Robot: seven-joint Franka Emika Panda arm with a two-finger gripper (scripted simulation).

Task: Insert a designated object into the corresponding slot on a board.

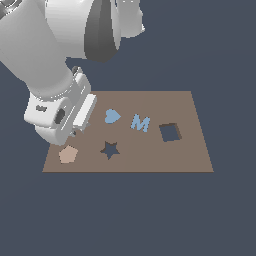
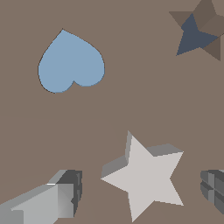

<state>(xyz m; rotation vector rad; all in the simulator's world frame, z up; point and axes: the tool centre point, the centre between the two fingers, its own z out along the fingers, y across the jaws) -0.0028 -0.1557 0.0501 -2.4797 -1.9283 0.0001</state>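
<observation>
The off-white star piece (image 2: 144, 177) lies flat on the brown board (image 2: 131, 109) in the wrist view. My gripper (image 2: 140, 192) is open, with one finger on each side of the star and a gap between each finger and the piece. The dark star-shaped slot (image 2: 197, 35) is cut into the board a short way off. In the exterior view the slot (image 1: 110, 149) sits near the front of the board (image 1: 150, 162), and my hand (image 1: 65, 117) hangs low over the board's left end, to the left of the slot. It hides the star piece there.
A light blue heart (image 1: 112, 116) (image 2: 70, 61) and a blue letter M (image 1: 140, 122) lie mid-board. A square cutout (image 1: 170, 132) is toward the exterior view's right. A tan pentagon (image 1: 68, 154) rests at the front left corner, just below my hand.
</observation>
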